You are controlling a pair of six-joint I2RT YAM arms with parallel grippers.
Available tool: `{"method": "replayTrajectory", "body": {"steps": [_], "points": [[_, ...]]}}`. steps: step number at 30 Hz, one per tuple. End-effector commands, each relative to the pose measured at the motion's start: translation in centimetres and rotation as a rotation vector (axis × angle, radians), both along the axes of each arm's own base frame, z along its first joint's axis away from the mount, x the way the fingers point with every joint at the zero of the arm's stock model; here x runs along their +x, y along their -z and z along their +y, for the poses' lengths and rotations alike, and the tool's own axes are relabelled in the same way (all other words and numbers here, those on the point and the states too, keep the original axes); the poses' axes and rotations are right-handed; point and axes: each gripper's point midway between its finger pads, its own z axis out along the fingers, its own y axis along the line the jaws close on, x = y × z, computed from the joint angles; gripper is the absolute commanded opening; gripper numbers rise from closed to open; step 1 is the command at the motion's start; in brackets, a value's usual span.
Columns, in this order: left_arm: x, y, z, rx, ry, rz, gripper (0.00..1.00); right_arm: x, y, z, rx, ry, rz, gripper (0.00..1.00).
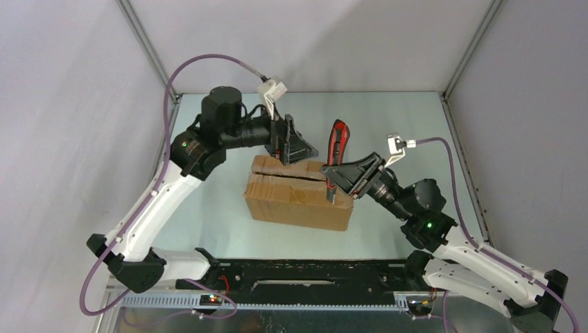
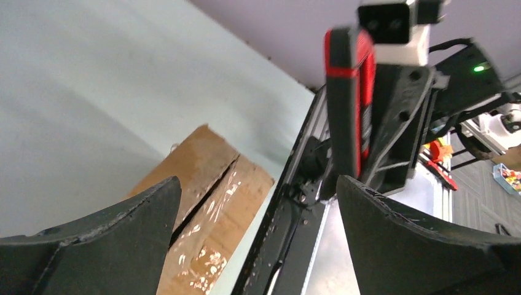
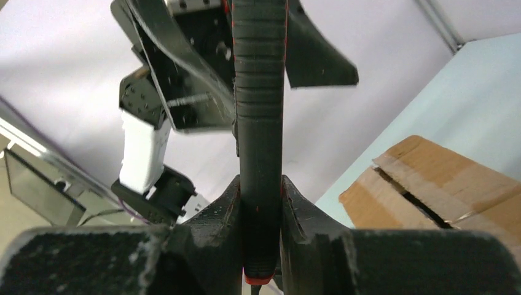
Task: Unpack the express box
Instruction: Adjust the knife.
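**While one claw pinches the knife, the other stands wide over the box**

As I look at the right gripper [image 1: 332,179], its two fingers are pressed in on the dark shaft of a red-handled utility knife [image 1: 338,142]. They pinch it low down, so most of the handle stands up above the fingers. The right wrist view shows this plainly. The right gripper [image 3: 261,200] has both fingers tight against the knife [image 3: 259,123], with no gap on either side. The knife stands nearly upright. Its lower end hangs in the air well above the express box [image 1: 298,198], near that box's right end.

Across from it, the left gripper [image 1: 298,154] is spread as wide as it goes, with nothing between its fingers. It hangs in the air well above the rear top edge of the box. In its own camera, the left gripper [image 2: 258,184] frames the knife [image 2: 347,104] ahead and the box [image 2: 203,190] below.

The box is brown and oblong and sits on the pale table [image 1: 208,215] between the two arms. Its flaps are folded down, and glossy clear tape runs along the centre seam. The right wrist camera also catches one end of the box [image 3: 430,184].
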Motion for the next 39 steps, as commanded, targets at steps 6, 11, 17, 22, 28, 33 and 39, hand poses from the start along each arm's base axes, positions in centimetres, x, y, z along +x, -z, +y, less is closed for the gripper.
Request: {"method": "replayTrajectory", "body": {"steps": [6,11,17,22,28,33,39], "points": [[-1.8,-7.7,-2.1,-0.204,0.211,-0.086,0.98,-3.9,-1.3,1.2,-0.059,-0.137,-0.149,0.00],[-1.5,-7.1,-2.9,-0.186,0.236,-0.018,0.84,-4.3,-1.4,1.2,-0.063,-0.156,-0.166,0.00],[-2.0,-5.5,-3.3,-0.158,0.271,0.038,0.56,-4.2,-1.2,1.1,-0.073,-0.167,-0.170,0.00],[-1.8,-5.3,-3.8,-0.155,0.266,0.053,0.00,-5.1,-0.6,1.9,-0.107,-0.278,-0.187,0.00],[-2.3,-3.8,-4.4,-0.095,0.273,0.070,0.00,-4.7,-1.4,0.7,-0.096,-0.306,-0.192,0.46],[-2.6,-3.5,-4.9,-0.079,0.298,0.087,0.00,-5.4,-1.3,0.8,-0.099,-0.373,-0.210,0.60],[-2.7,-3.3,-5.5,-0.072,0.328,0.096,0.00,-5.6,-1.3,0.9,-0.100,-0.385,-0.215,0.55]]}}
